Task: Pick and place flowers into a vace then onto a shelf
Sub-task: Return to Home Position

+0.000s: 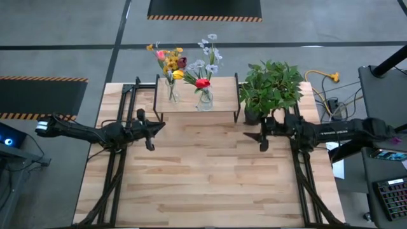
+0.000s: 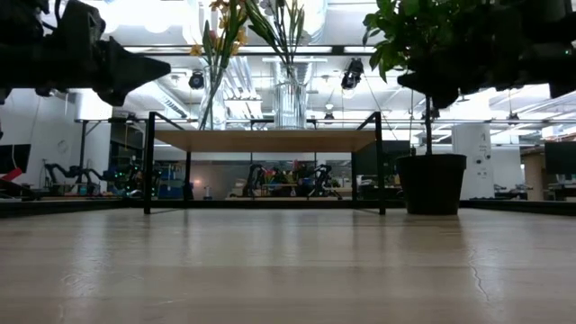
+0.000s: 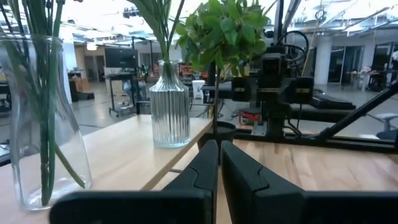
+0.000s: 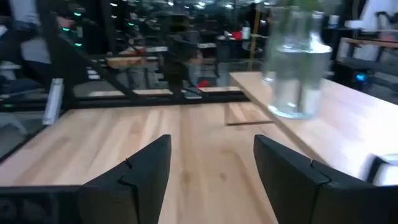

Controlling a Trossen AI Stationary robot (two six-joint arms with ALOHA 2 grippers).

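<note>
Bushy green potted plant [image 1: 272, 86] flanks the light-wood shelf [image 1: 191, 105]; left gripper [image 1: 158, 126] fingers closed, right gripper [image 1: 251, 135] fingers spread, above open wooden bench [image 1: 203, 181].

We see flowers [image 1: 170, 62] in yellow, pink, orange and dark maroon in the plain vase [image 3: 37, 124] of clear glass. The ribbed vase [image 3: 170, 109] is also clear, with fine vertical lines, and has one red head and pale white-lilac sprays. All stems are green. The shelf [image 1: 222, 95] has a light wood top and black legs. The tabletop [image 1: 203, 172] is pale wood in long planks. The plant [image 1: 273, 83] is green, its pot [image 2: 432, 183] black. The floor [image 1: 63, 32] is grey, with orange-and-black striped tape [image 1: 203, 18].
</note>
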